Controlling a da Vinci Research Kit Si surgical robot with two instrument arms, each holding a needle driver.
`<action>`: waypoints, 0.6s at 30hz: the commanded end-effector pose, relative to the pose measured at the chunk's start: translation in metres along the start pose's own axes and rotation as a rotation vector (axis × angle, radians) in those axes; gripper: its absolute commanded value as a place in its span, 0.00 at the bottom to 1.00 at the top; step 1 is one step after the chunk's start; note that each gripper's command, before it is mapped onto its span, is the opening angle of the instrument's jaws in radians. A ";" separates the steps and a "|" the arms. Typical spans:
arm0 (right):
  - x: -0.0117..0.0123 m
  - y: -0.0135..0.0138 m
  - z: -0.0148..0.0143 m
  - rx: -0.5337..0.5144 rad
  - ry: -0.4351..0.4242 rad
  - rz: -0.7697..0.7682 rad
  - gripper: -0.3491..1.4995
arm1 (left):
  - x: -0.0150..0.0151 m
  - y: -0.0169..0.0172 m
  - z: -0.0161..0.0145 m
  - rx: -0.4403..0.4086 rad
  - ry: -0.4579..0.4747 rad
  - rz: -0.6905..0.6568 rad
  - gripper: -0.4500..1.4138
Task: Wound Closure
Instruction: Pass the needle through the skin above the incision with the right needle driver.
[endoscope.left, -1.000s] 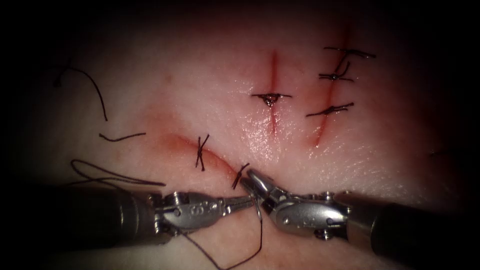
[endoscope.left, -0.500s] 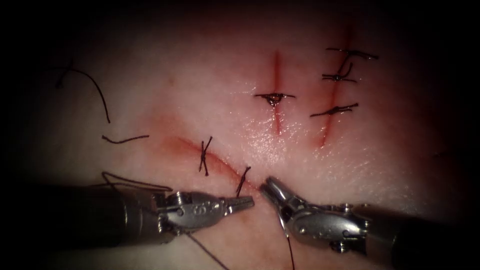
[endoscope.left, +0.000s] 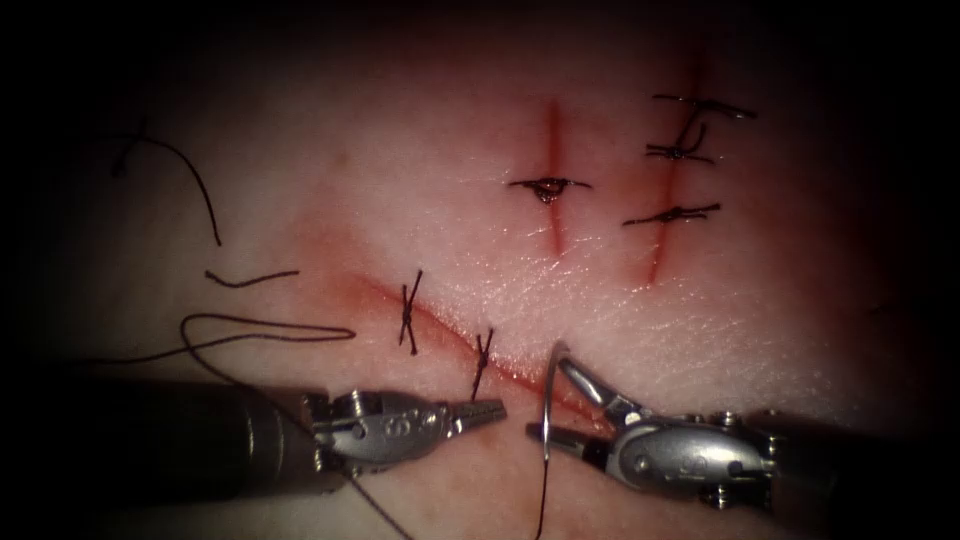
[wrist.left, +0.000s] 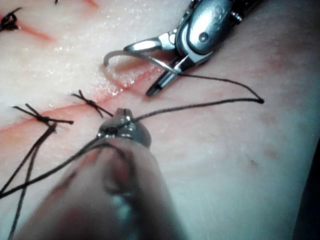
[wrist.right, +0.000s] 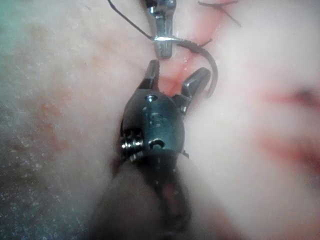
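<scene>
surgical practice bench; stitched tissue (endoscope.left: 330, 150); driver tools

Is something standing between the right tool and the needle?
Nothing visible. The needle lies between the right tool's open jaws, ungripped, at the cut. The left tool holds the thread.

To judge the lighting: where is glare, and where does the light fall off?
Endoscope view: glare on the right tool, jaws open, holding nothing; the tissue darkens toward the edges. Left wrist view: glints on the needle, tip at the cut; the left tool grips thread.
</scene>
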 end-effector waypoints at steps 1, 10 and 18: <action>0.0010 0.0011 0.0010 0.017 0.016 -0.041 0.90 | -0.0003 0.0004 0.0007 -0.002 0.000 0.000 0.00; 0.0030 0.0028 0.0024 0.093 0.063 -0.360 0.88 | -0.0008 0.0006 0.0005 -0.003 0.003 -0.008 0.00; 0.0035 0.0030 0.0035 0.084 0.084 -0.471 0.89 | -0.0014 0.0008 0.0001 -0.003 0.004 -0.008 0.00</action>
